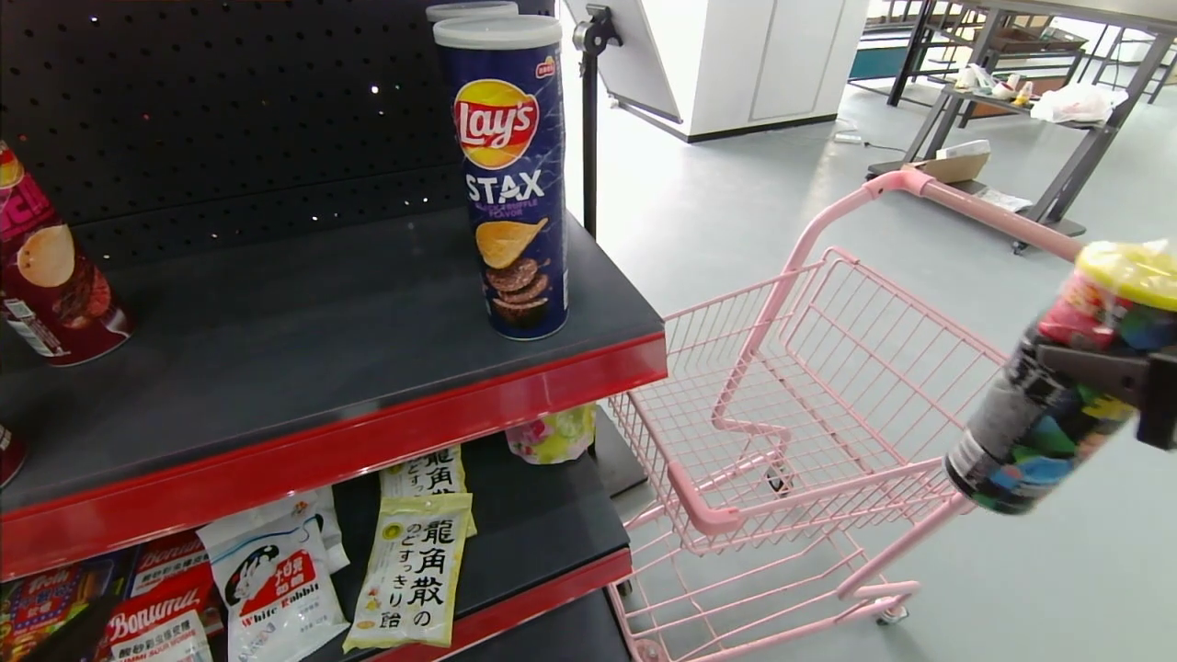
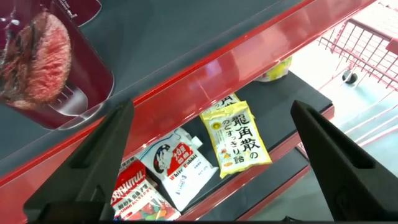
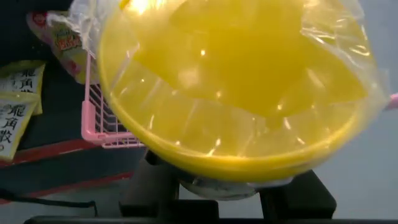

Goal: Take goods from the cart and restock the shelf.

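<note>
A snack can (image 1: pixel 1057 405) with a yellow lid (image 3: pixel 236 81) under clear wrap hangs tilted at the right, above the floor beside the pink cart (image 1: pixel 726 524). My right gripper (image 1: pixel 1103 368) is shut on its body. The upper shelf board (image 1: pixel 303 322) with a red front edge holds a tall blue chip can (image 1: pixel 510 184) near its right end and a dark red can (image 2: pixel 50 56) at its left end. My left gripper (image 2: pixel 211 162) stands open in front of the red shelf edge (image 2: pixel 205 68), close to the dark red can, with nothing between its fingers.
The lower shelf holds yellow candy bags (image 1: pixel 414 570), a white candy bag (image 1: pixel 271 579) and red packs (image 1: pixel 156 625). A small green-pink bag (image 1: pixel 552 434) lies farther back. A pole stand (image 1: pixel 588 119) rises behind the shelf. Open grey floor lies right of the cart, with metal tables (image 1: pixel 1039 110) beyond.
</note>
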